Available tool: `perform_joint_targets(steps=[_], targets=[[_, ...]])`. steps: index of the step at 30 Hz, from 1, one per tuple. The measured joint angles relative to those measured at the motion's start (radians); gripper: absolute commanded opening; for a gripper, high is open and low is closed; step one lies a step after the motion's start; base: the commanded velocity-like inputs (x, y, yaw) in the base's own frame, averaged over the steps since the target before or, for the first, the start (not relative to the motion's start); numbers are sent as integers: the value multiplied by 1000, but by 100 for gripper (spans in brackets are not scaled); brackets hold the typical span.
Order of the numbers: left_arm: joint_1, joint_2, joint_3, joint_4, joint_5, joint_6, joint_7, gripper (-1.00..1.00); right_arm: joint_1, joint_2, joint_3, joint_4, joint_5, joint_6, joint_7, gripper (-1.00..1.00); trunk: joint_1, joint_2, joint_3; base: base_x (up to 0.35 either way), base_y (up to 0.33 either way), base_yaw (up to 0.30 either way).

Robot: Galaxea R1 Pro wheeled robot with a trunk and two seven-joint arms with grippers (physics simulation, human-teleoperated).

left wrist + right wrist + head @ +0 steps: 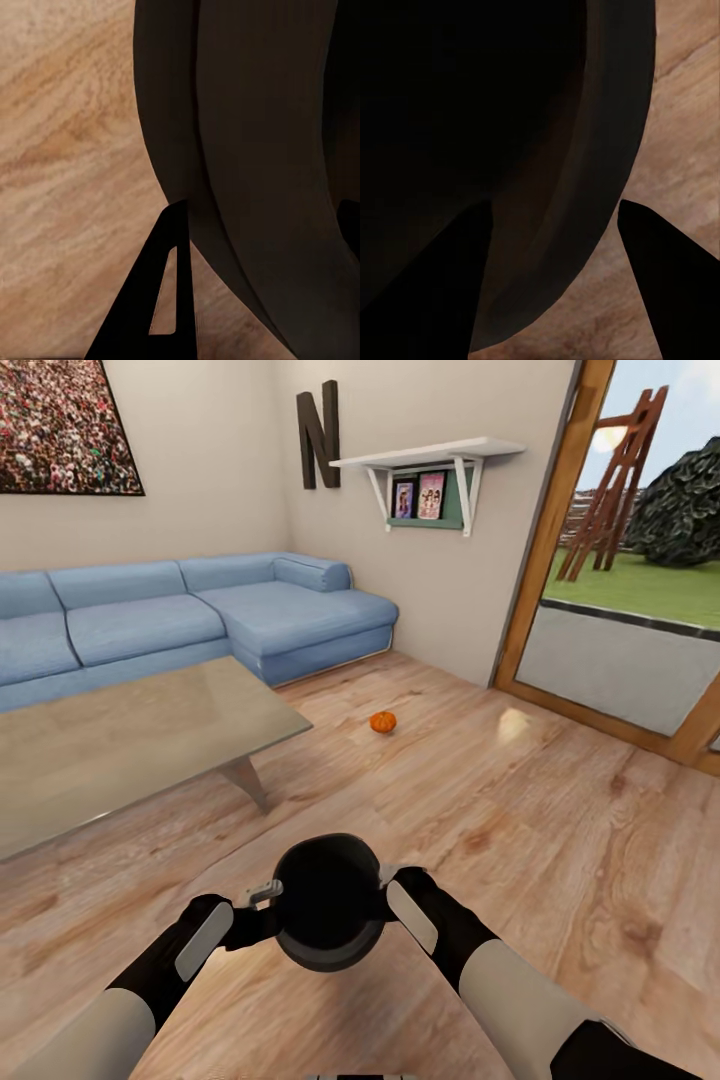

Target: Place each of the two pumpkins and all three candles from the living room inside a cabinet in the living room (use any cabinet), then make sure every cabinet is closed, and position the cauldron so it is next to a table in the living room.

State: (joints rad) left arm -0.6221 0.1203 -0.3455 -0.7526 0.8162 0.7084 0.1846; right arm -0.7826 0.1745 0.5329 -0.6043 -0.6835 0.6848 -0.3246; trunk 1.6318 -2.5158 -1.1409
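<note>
Head view shows the cauldron (330, 905) carried between the two arms, low in front of the trunk, its wide dark mouth facing up toward the camera. The left gripper (262, 908) meets its rim on one side and the right gripper (392, 895) meets it on the other. A two-sided hold suits the pot: it is far wider than either claw, so one claw alone could hardly steady it.

In the right wrist view, the rim wall of the cauldron (585, 187) runs between the two dark fingers (667, 285), one inside the mouth and one outside. The jaws stand part open, pinched across that wall; I judge this a firm grip. In the left wrist view one finger (154, 300) lies outside against the pot's wall (255, 165); the other finger is not clear, so closure cannot be confirmed, though the pose implies a matching rim hold.

The table (130, 745) stands ahead on the robot's left, near the pot but apart from it. One pumpkin (383, 722) lies on the wooden floor (560, 810) beyond the table's corner, short of the blue sofa (200, 615).

Judgement: the cauldron is in transit and not yet set down. Lowering it to the floor just beside the table would meet that clause. The pumpkin is not yet stowed.
</note>
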Motion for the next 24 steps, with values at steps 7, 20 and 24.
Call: perform_joint_targets(steps=[7,20,24], targets=[[0,0,0,0,0,0,0,-100,0,0,0,0,0,0,0,-100,0,0,0,0,0,285],[0,0,0,0,1,0,0,-100,0,0,0,-1,-1,0,-1,-100,-2,1,15,0,0,285],[0,0,0,0,1,0,0,-100,0,0,0,0,0,0,0,-100,-2,1,15,0,0,285]])
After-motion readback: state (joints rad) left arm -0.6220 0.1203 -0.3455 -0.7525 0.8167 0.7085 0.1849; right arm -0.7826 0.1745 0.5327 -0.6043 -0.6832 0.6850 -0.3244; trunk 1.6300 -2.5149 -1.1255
